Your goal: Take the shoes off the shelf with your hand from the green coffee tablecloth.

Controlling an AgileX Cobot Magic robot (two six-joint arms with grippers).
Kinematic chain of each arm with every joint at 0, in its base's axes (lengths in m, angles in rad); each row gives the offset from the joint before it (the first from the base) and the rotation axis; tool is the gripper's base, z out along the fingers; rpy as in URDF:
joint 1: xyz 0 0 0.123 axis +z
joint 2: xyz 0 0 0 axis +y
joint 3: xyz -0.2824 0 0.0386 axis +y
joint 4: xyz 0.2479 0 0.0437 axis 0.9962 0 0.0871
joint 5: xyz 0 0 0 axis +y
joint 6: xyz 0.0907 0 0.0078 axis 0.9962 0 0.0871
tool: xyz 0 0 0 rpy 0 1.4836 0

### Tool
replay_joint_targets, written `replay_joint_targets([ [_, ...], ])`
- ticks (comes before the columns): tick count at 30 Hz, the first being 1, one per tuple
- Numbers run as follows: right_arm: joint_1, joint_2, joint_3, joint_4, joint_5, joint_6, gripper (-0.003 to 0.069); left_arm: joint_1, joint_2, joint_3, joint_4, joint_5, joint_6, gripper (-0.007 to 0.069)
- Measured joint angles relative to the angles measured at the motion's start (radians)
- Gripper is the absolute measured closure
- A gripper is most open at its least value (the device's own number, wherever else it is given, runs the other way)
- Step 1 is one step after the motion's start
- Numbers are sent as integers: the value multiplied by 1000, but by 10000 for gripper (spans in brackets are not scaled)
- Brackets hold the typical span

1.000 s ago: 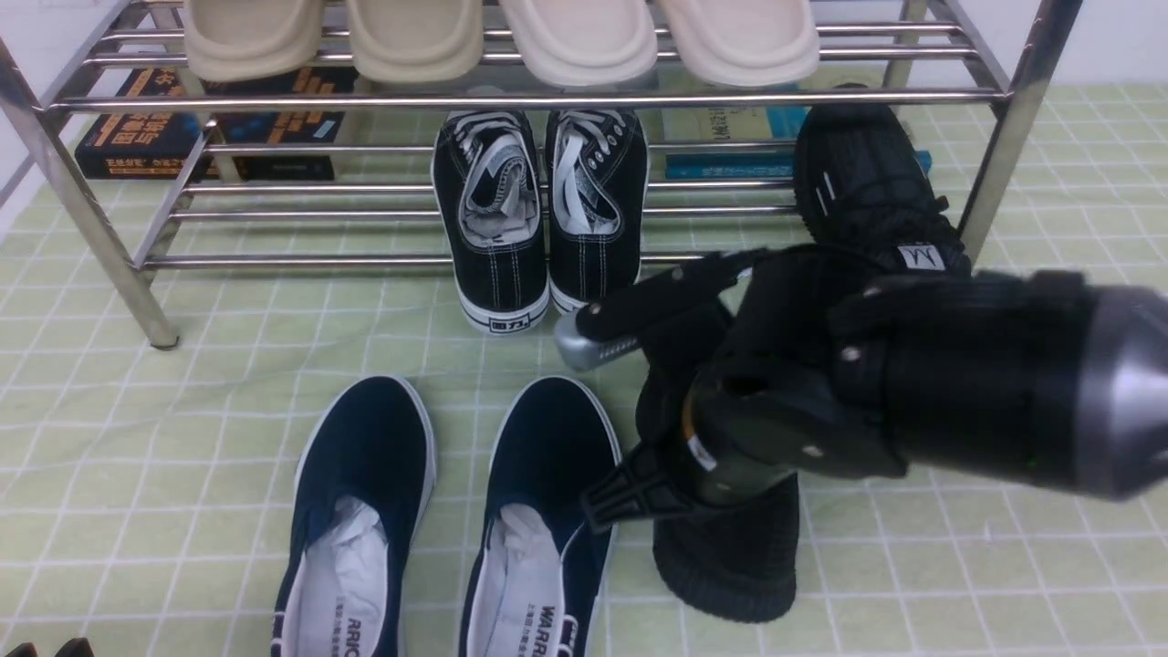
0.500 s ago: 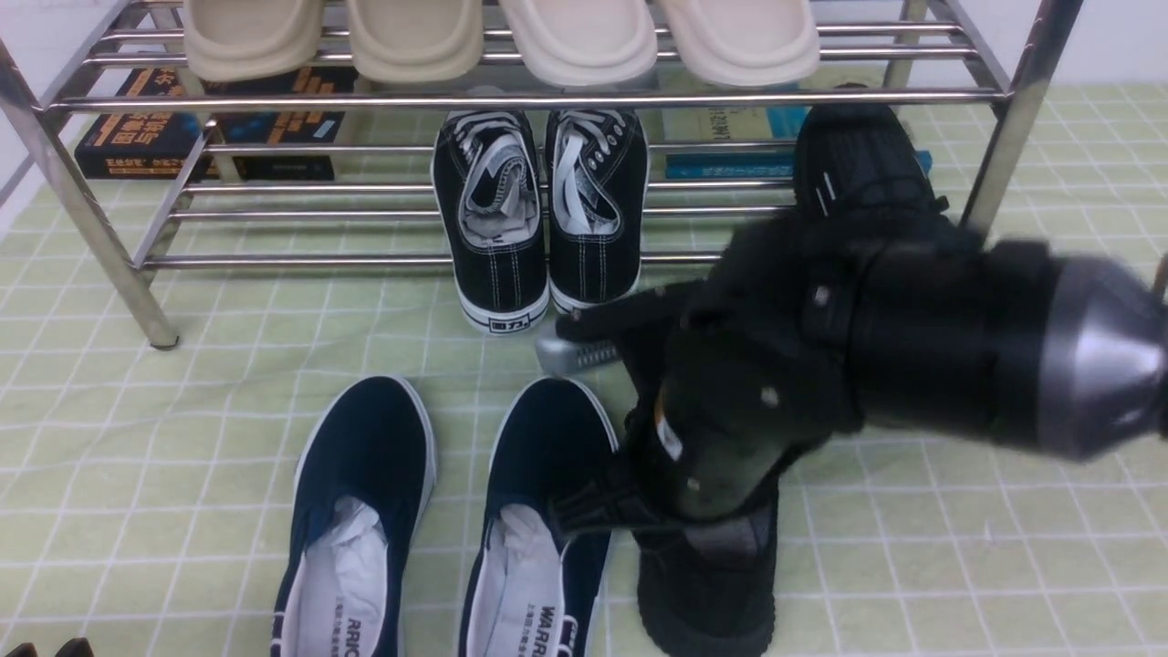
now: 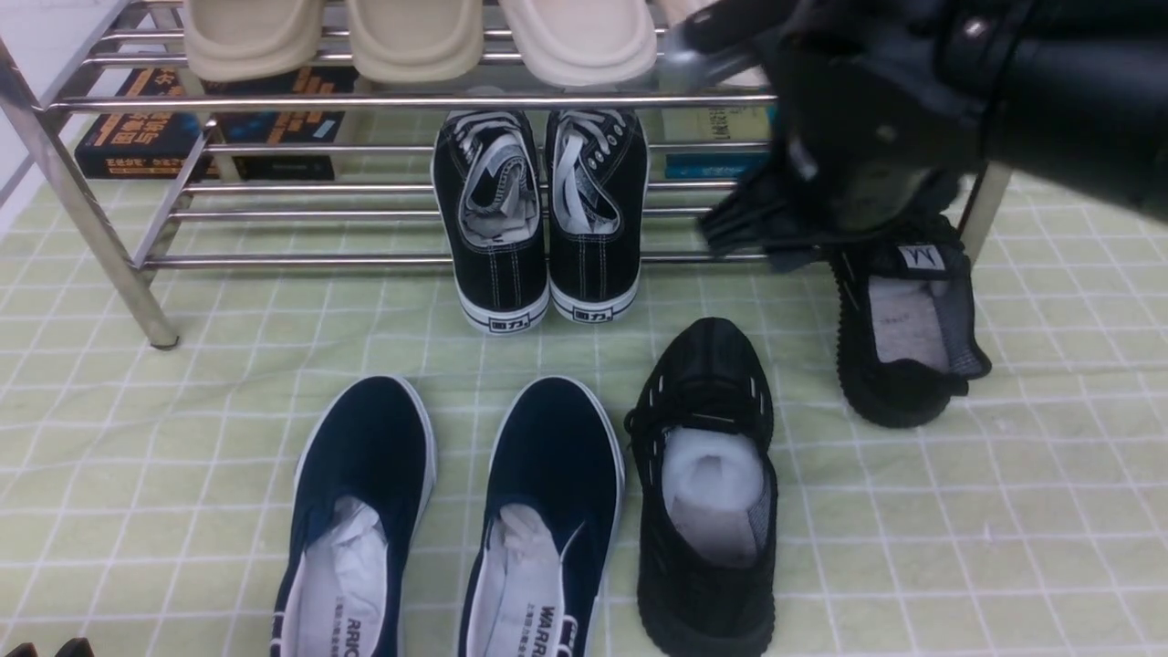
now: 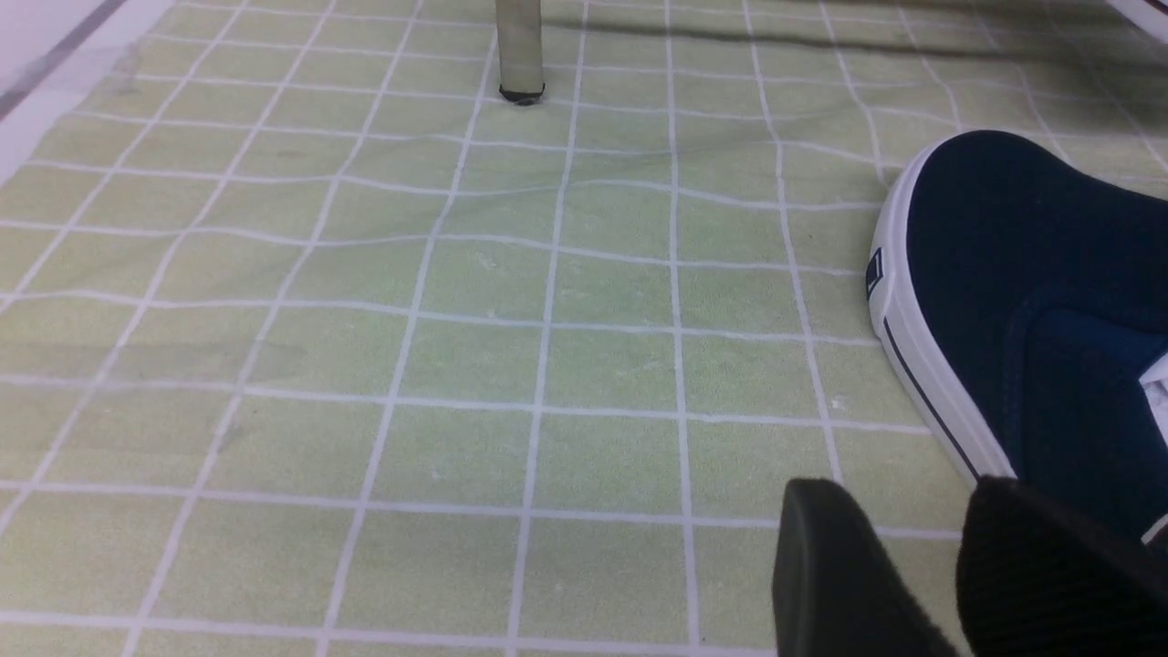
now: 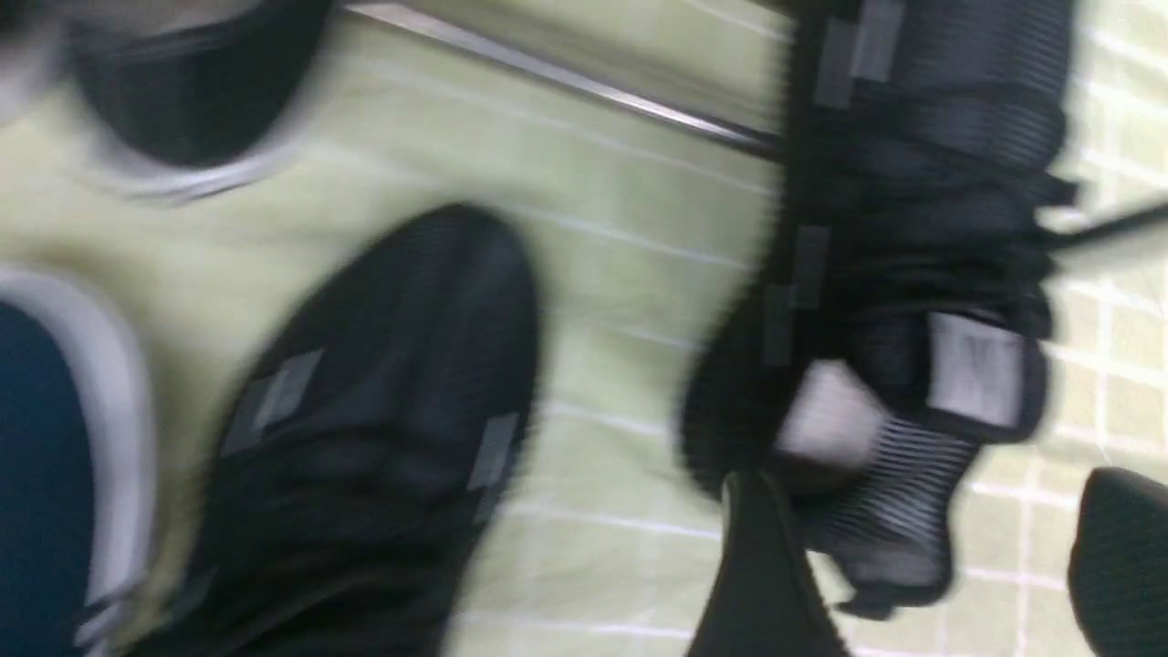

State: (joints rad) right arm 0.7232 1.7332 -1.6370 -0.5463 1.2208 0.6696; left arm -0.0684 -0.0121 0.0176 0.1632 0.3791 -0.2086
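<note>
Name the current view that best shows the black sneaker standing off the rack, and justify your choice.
The front view: it shows the sneaker nearly whole, with the stuffing inside; only the heel's edge is cut off. The right wrist view shows its toe and part of its upper, blurred. The left wrist view doesn't show it.
</note>
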Motion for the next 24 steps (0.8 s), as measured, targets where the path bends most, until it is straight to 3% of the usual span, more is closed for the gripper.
replay_joint_targets([
  [3, -67, 3, 19, 37, 2, 2, 230, 0, 0, 0, 0, 0, 0, 383],
  [8, -200, 52, 63, 205, -18, -14, 243, 0, 0, 0, 0, 0, 0, 383],
  [12, -223, 105, 67, 263, -63, -56, 243, 0, 0, 0, 0, 0, 0, 383],
  [24, -223, 257, 67, 213, -193, -47, 244, 0, 0, 0, 0, 0, 0, 383],
])
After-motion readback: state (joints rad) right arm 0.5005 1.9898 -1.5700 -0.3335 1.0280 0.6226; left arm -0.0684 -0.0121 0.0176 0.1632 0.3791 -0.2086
